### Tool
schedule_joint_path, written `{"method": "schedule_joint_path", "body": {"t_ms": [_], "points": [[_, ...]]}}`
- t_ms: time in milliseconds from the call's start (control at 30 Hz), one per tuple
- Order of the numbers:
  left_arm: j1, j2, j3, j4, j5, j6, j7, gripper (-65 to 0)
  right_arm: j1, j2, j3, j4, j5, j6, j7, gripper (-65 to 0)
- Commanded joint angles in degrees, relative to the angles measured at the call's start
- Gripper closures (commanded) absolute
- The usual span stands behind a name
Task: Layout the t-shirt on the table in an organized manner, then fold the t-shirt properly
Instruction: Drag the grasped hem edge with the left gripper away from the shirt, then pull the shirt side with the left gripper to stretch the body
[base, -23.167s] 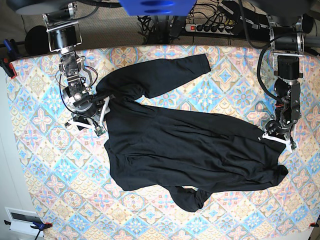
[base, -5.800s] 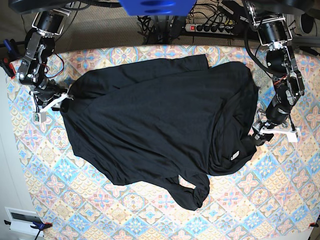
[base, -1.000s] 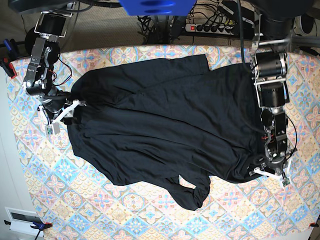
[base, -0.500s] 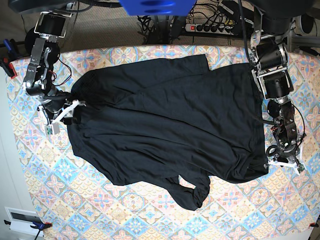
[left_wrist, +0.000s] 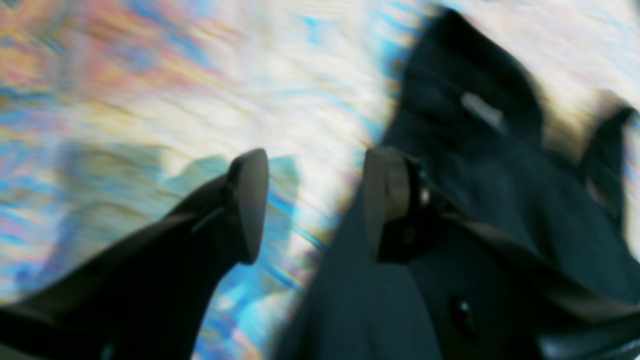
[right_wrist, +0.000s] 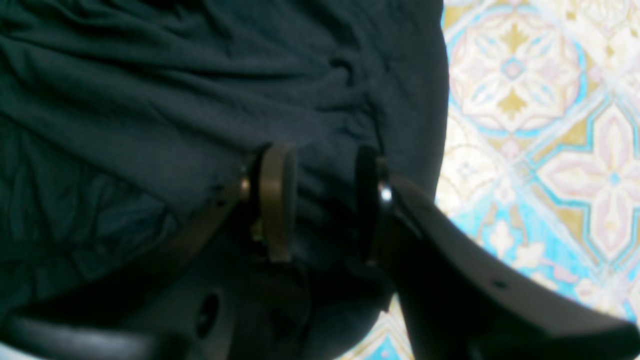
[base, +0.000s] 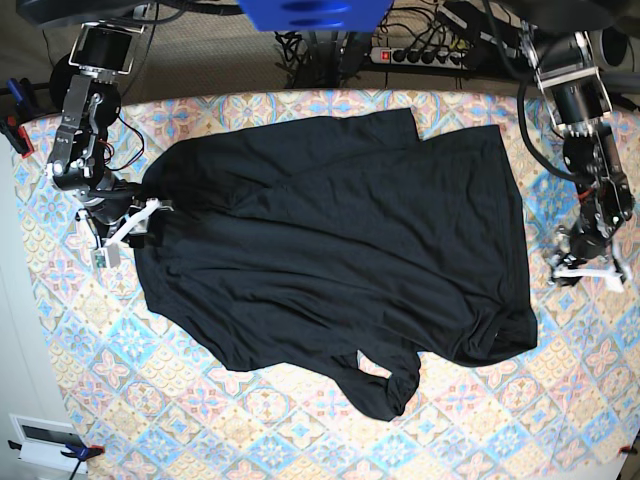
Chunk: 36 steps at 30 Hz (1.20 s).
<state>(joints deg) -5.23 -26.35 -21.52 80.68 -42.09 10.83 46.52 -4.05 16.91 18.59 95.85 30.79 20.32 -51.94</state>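
Lying spread on the counter, the t-shirt is black, soft and floppy. It looks light, and it will sag and bunch if it is lifted from just 1 spot. Good places to hold it are likely the edges: a hem corner, a shoulder or a sleeve end. Pinching the middle would only make a lump.

It covers most of the middle of the counter. 1 sleeve points to the far edge, and the other is curled in a loop at the near edge. The cloth is wrinkled, so it is not laid flat yet.

In the base view, the left tool sits over bare counter, just beside the shirt's right edge and not touching it. In the left wrist view, its 2 fingers stand wide apart with nothing between them, though that picture is blurry.

The right tool is at the shirt's left edge. In the right wrist view, the right tool's fingers are part open above the black cloth, and they are not gripping it.
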Motion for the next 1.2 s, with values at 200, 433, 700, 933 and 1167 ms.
{"method": "schedule_joint_path", "body": {"t_ms": [200,433,700,933,1167], "points": [[13.89,3.18,-0.24,14.92,-1.39,0.38,0.64,-30.3,0.85,0.81,0.27,1.07,0.82,0.21,1.35,-19.4],[17.50,3.71,-0.24,13.86,-1.39,0.38,0.47,-30.2,0.85,0.81,0.27,1.07,0.82,0.21,1.35,-19.3],[15.04,5.47,2.13,5.60,-1.39,0.29,0.29,-30.2,0.85,0.81,0.27,1.16,0.82,0.21,1.35,-19.3],[8.71,5.56,10.75,-1.17,-1.39,0.29,0.29,-29.8,0.76,0.72,0.27,1.25,0.82,0.21,1.35,-19.3],[4.49,5.03,13.74,-1.43,2.74,0.11,0.20,-4.9,0.76,0.72,0.27,2.65,0.82,0.21,1.35,-19.3]]}}
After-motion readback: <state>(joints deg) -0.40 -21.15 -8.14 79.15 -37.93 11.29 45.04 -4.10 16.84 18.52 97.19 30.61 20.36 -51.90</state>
